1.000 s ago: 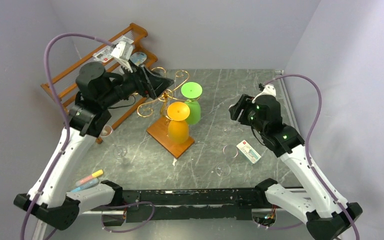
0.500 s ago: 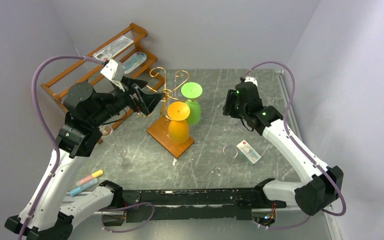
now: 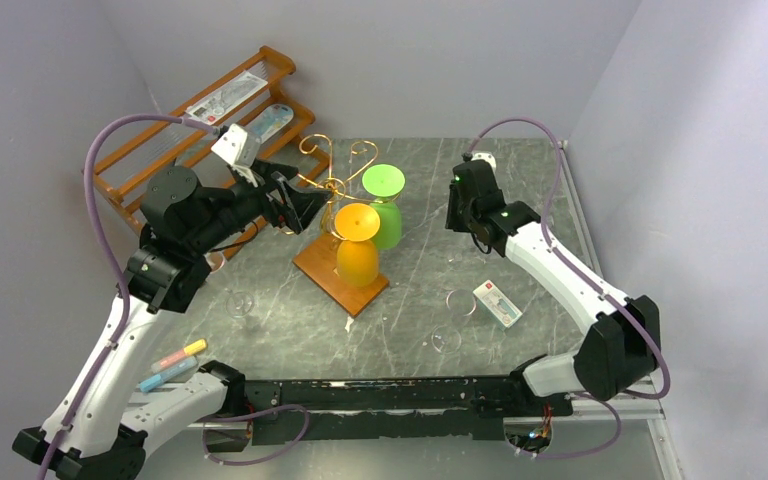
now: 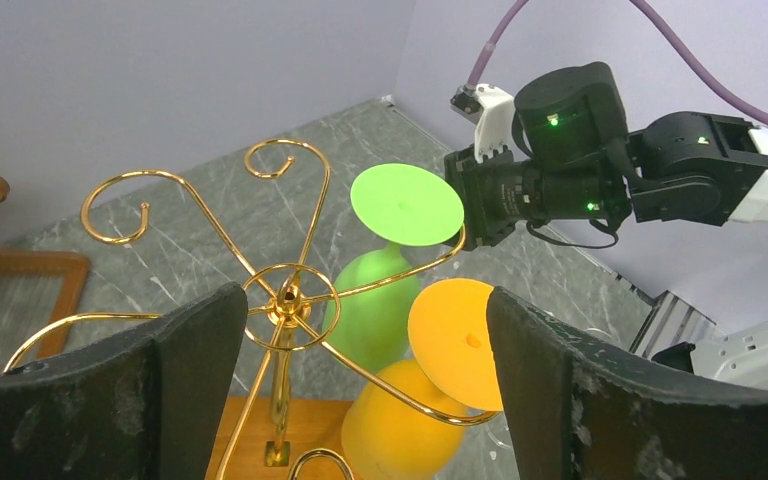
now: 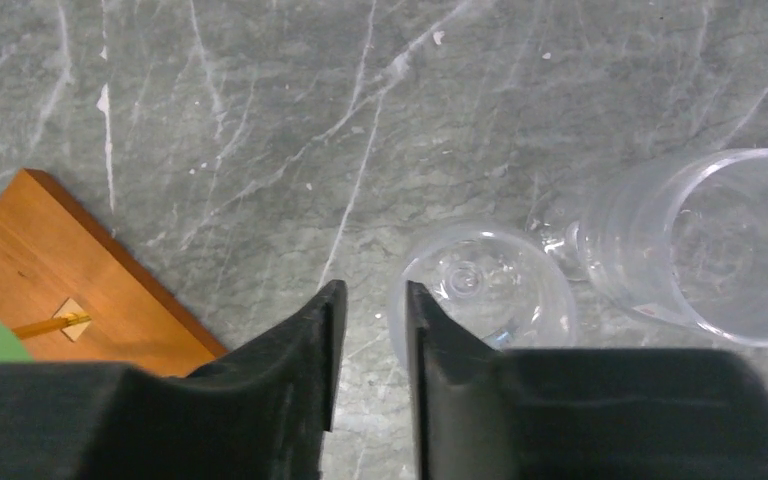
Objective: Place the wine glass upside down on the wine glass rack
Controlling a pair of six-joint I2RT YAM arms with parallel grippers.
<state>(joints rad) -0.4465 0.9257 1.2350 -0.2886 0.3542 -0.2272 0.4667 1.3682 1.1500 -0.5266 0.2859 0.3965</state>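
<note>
Grey veined marble covers the table point(image 3: 430, 170), boxed in by lilac walls. Far left of the wine glass rack point(image 3: 334, 188), the stepped wooden shelf point(image 3: 135, 165) now shows both its packets, one of which the left arm partly hid a second ago; their print is too small to read. To the left front of the rack lie two markers point(image 3: 175, 362) and, nearer it, two clear wine glasses point(image 3: 240, 303). The left gripper point(image 3: 305, 205) has drawn back from the rack's far scrolls to its left side. Its jaws are spread wide with nothing in them, and its wrist view frames the rack's gold hub between the fingers point(image 4: 190, 380). On the rack's right arms hang an orange wine glass point(image 3: 357, 258) and a green wine glass point(image 3: 388, 225), both upside down and unmoved. The right gripper point(image 3: 463, 230) has sunk a little, just right of the rack. Its jaws are nearly together, with only marble showing through the narrow slit, and they grip nothing. Its wrist view shows a clear wine glass point(image 5: 485, 290) just beside one finger, not touching it, and a larger one further out. To the right front of the rack sits a small white box point(image 3: 497, 302), its red mark unreadable.
</note>
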